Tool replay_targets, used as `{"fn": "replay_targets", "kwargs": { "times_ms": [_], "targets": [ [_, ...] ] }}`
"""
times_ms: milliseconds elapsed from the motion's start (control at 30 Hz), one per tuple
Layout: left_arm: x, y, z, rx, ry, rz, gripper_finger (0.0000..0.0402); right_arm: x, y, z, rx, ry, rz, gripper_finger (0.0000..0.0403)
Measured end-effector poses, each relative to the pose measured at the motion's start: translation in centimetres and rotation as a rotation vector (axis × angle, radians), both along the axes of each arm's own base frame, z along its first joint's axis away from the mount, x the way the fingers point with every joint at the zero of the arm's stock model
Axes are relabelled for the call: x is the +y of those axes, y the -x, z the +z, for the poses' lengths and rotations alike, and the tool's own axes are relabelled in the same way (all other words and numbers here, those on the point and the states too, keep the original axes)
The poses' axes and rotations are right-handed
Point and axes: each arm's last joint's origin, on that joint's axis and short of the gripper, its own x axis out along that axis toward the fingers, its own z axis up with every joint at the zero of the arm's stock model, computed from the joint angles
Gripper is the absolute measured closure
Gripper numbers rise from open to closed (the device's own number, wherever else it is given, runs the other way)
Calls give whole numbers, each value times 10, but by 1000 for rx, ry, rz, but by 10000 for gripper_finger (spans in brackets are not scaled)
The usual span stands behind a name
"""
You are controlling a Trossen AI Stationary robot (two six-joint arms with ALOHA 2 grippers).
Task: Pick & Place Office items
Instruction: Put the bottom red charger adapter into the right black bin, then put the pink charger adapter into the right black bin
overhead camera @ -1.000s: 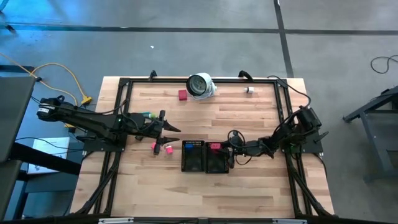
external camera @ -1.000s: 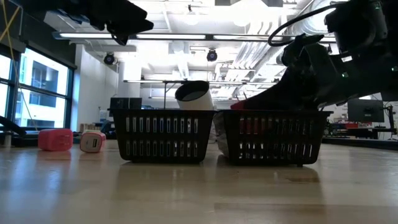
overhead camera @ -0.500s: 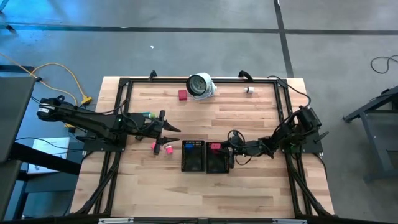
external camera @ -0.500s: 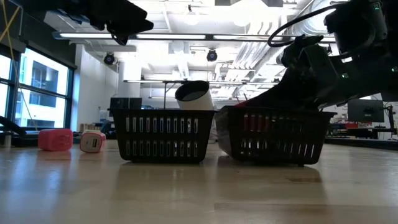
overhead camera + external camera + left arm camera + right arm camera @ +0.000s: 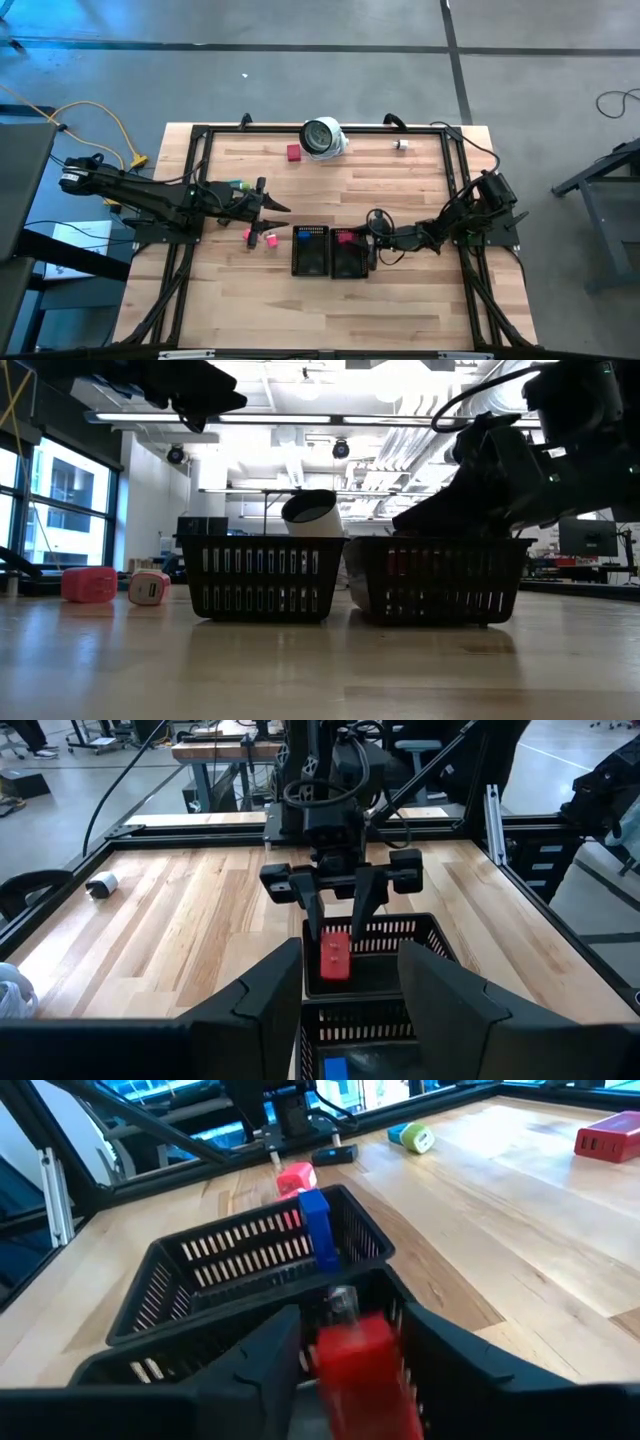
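My right gripper [image 5: 352, 238] hangs open over the right black tray [image 5: 350, 266], fingers pointing nearly level. A red piece [image 5: 356, 1355] sits upright between them inside the tray, with a narrow gap at one finger. In the left wrist view the red piece [image 5: 335, 957] shows just below the fingertips. The left tray [image 5: 310, 264] holds a blue piece [image 5: 316, 1230]. My left gripper [image 5: 280, 207] waits open above the table, left of the trays. Two pink pieces [image 5: 248, 236] [image 5: 270, 240] lie on the wood beside it.
A green-and-blue piece [image 5: 240, 185] lies under the left arm. Near the far edge are another red piece [image 5: 293, 152], a small white piece [image 5: 400, 145] and a large round white-and-grey object [image 5: 323, 137]. A black frame [image 5: 200, 135] runs around the tabletop.
Half a second ago the right tray stood flat on the table; it still does. The red piece, which showed above the tray's rim under my right gripper, has sunk below the rim in the low view.
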Motion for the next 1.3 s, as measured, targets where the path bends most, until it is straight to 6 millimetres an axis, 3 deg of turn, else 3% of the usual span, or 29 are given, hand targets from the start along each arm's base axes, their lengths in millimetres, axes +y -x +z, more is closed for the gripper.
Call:
{"fn": "replay_targets", "kwargs": {
  "times_ms": [233, 900, 1067, 1300],
  "targets": [
    [0, 0, 0, 4, -1, 0, 240, 1, -1, 5, -43, 7, 25, 207],
    [0, 0, 0, 5, -1, 0, 240, 3, -2, 17, -153, 43, 78, 209],
    [0, 2, -5, 56, -20, -2, 240, 2, 1, 37, -224, 132, 90, 209],
    [7, 13, -10, 158, 5, 33, 240, -12, 36, 74, -317, 251, 3, 208]
  ]
}}
